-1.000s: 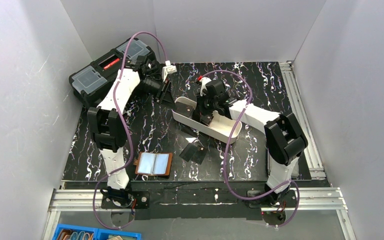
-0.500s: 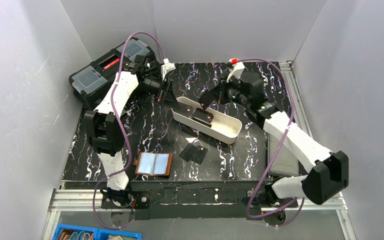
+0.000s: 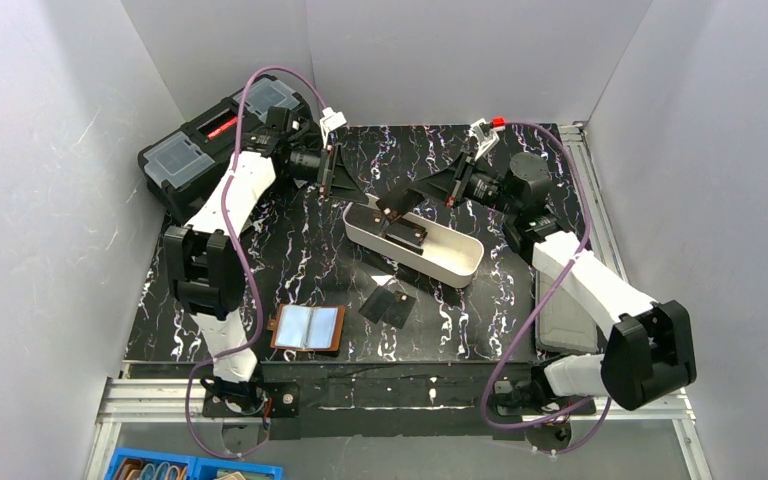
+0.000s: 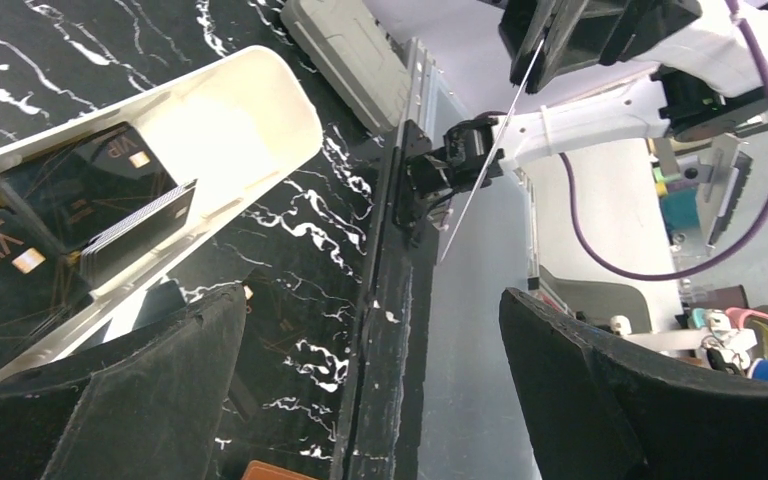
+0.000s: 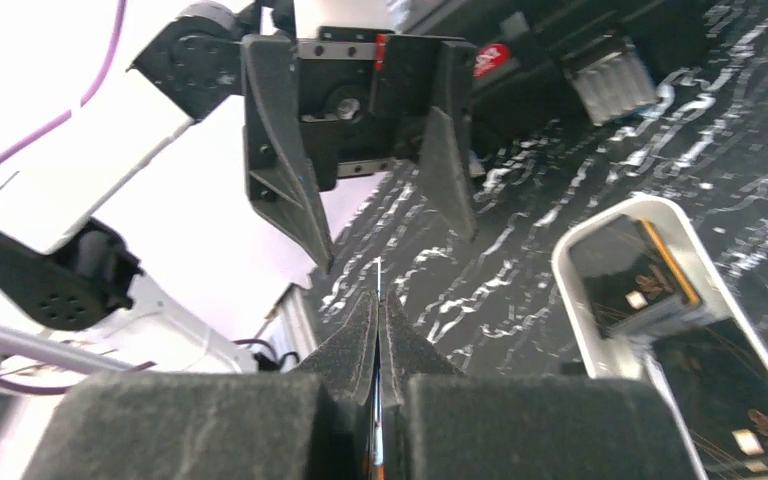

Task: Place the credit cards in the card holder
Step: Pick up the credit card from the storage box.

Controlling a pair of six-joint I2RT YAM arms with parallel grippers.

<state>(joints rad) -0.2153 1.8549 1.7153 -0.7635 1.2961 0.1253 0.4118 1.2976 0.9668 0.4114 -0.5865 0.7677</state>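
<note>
- held card [image 3: 397, 203]: dark credit card, pinched by one end between the pressed-together fingers of the right gripper [image 3: 428, 190]. It hangs in the air over the far left end of the white tray [image 3: 465, 262] and shows edge-on in both wrist views.
- tray cards [image 3: 405, 232]: a few dark credit cards inside the white tray, with gold chips and "VIP" lettering showing. One is propped at a tilt.
- loose card [image 3: 387, 303]: dark, flat on the table [image 3: 290, 250], just on the near side of the tray.
- card holder [image 3: 307, 327]: brown, lying open with the blue-grey lining up. It sits at the table's near edge, left of the loose card and well apart from both grippers.
- left gripper [image 3: 338, 172]: fingers spread wide and holding nothing, near the held card on its left, facing it.
- black toolbox [image 3: 210, 145]: far left corner.
- grey case [image 3: 570, 325]: flat, at the right edge, near side.
</note>
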